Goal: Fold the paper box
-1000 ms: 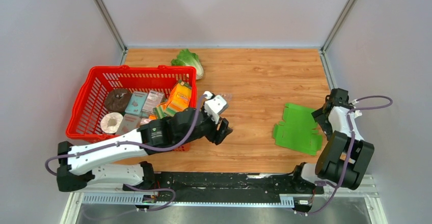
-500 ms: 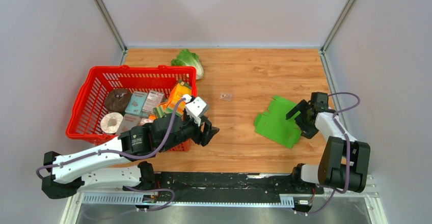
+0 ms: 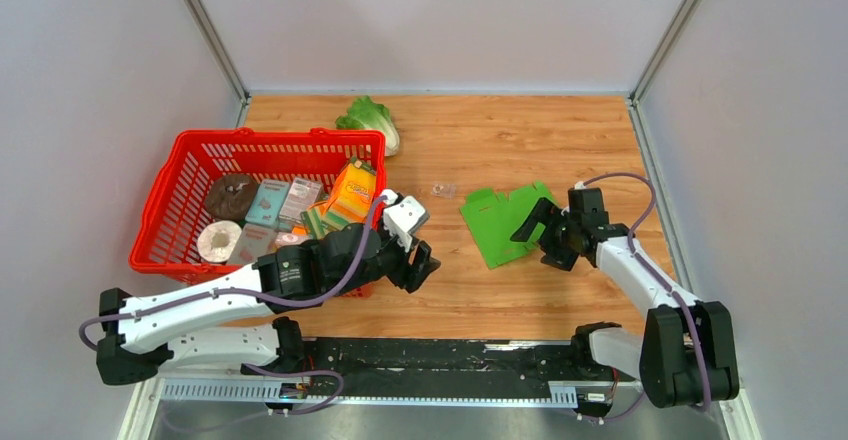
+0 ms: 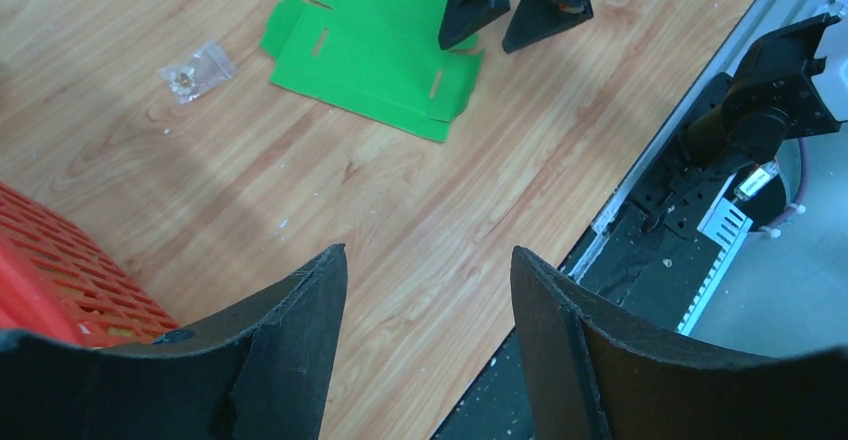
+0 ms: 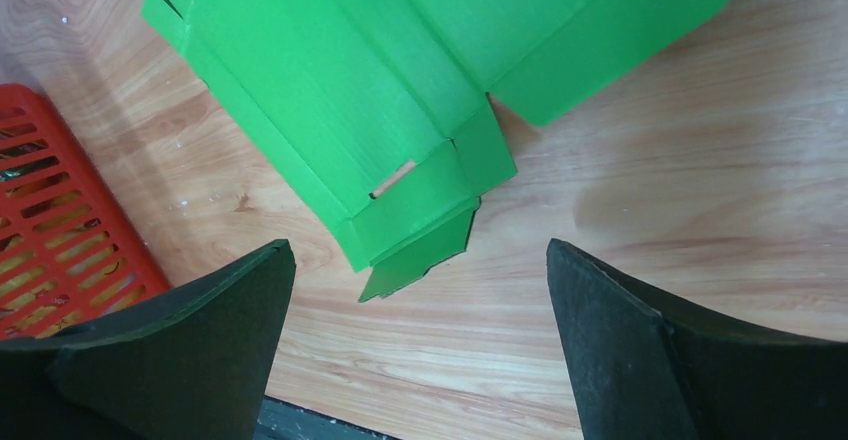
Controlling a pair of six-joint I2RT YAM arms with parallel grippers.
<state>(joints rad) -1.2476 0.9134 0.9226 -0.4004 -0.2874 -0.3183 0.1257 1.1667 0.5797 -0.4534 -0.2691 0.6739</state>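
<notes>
The paper box [image 3: 505,222] lies flat, with nothing folded yet. The right gripper [image 3: 540,245] is spread wide at its edge, holding nothing. The left gripper [image 3: 425,260] is only part open.

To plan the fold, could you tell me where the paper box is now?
In the top view the paper box lies right of centre, just left of the right gripper.
</notes>
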